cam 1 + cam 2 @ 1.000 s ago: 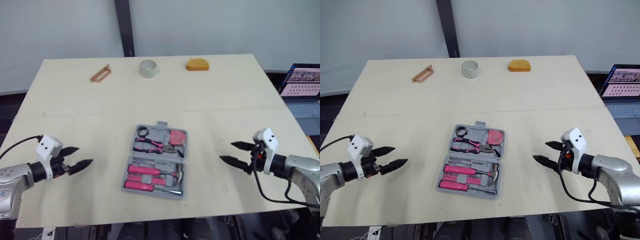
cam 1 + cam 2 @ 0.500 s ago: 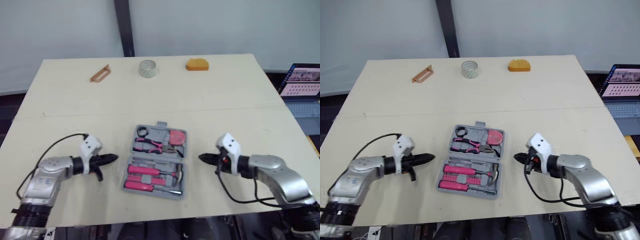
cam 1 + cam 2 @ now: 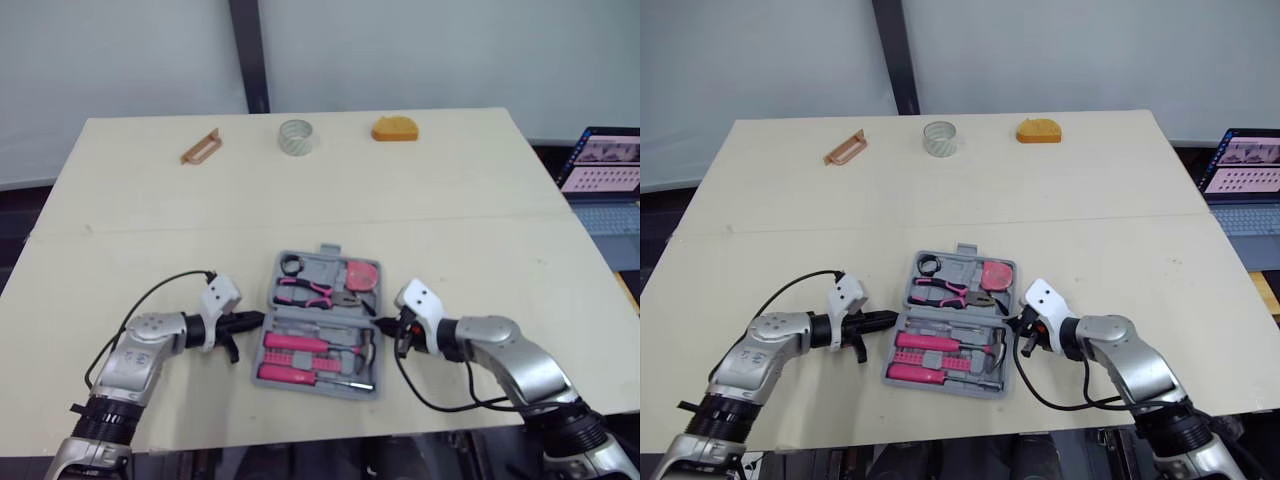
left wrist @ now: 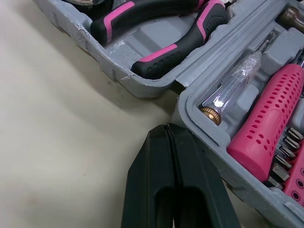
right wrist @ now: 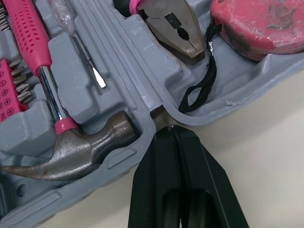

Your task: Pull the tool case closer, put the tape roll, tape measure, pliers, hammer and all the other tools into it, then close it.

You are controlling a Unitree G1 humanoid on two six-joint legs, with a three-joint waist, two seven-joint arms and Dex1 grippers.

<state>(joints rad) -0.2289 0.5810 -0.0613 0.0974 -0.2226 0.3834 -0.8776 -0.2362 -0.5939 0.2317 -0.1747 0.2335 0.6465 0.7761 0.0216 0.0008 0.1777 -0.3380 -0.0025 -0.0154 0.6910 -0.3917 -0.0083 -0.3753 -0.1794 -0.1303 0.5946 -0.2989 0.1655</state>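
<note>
Open tool case (image 3: 325,262) is seen at the near centre of the surface (image 3: 480,200). Pliers (image 3: 312,290) and a pink tape measure (image 3: 358,274) are held in its far half; hammer (image 5: 71,152) and pink-handled screwdriver (image 4: 266,118) in its near half. Left gripper (image 3: 252,320) is placed just beside the case's left edge at the hinge, jaws clenched, nothing gripped. Right gripper (image 3: 382,324) is set at the right edge by the hinge, jaws clenched, empty. Tape roll (image 3: 296,136) and an orange object (image 3: 395,129) are left at the far edge, well apart from the case.
</note>
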